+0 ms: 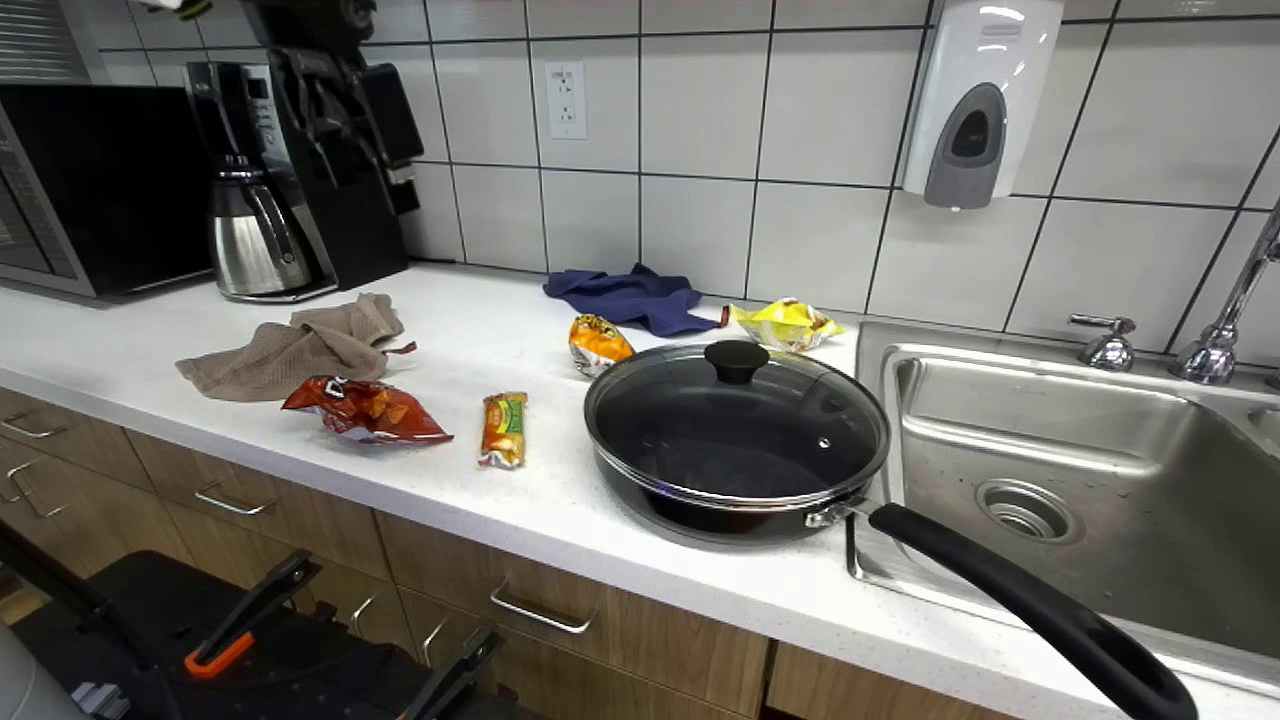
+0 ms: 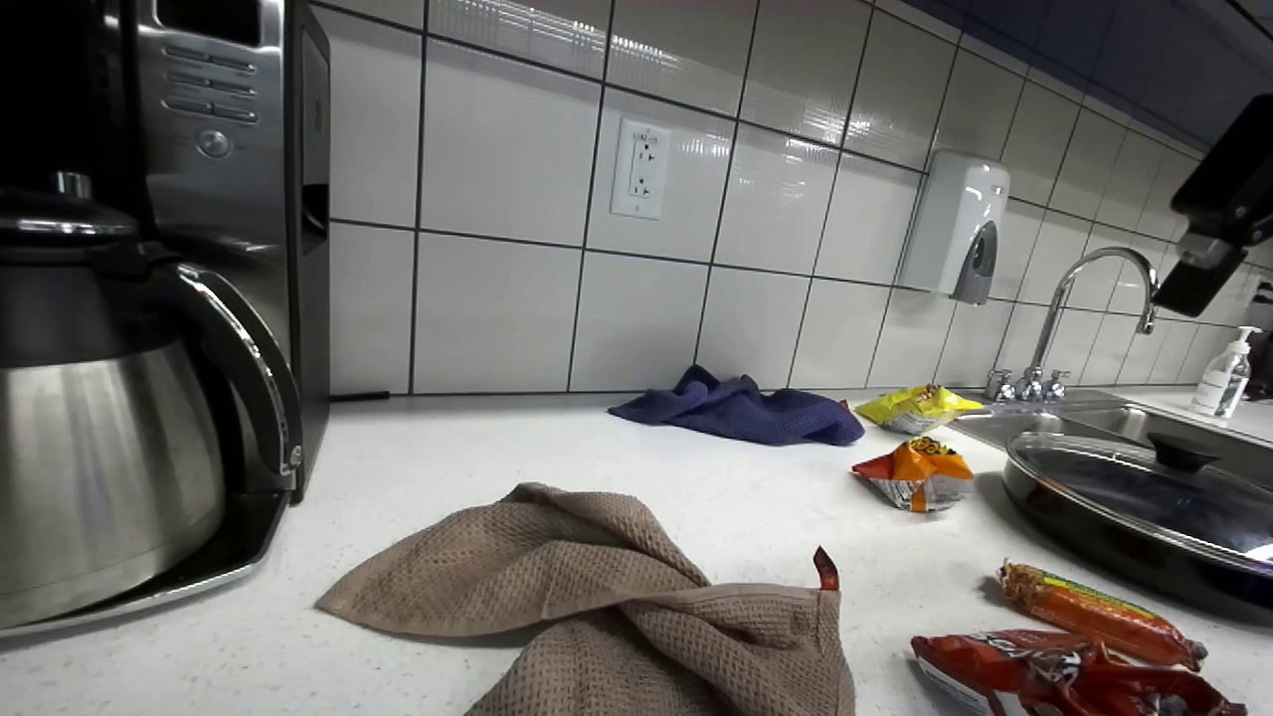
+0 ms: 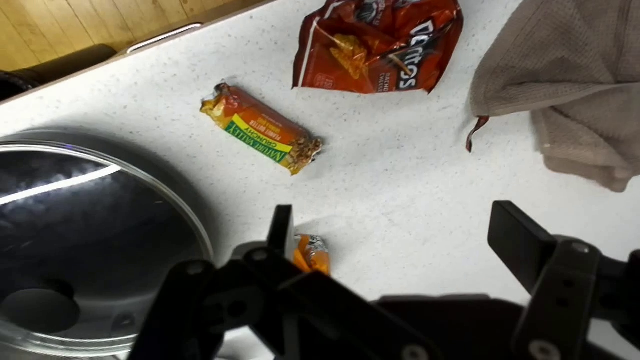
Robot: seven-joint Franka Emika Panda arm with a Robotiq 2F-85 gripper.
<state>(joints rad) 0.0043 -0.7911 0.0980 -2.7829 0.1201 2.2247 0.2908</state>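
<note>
Hovering wide-jawed and empty, the gripper [image 3: 395,230] (high, presumably to clear that lidded frying pan [image 1: 737,435]) overlooks a Nature Valley bar [image 3: 262,131], flat on the counter [image 3: 395,165] between pan and Doritos bag [image 3: 380,47].

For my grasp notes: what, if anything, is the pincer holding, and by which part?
Nothing is held: the pincer stands open above the counter, its fingers wide apart.
</note>
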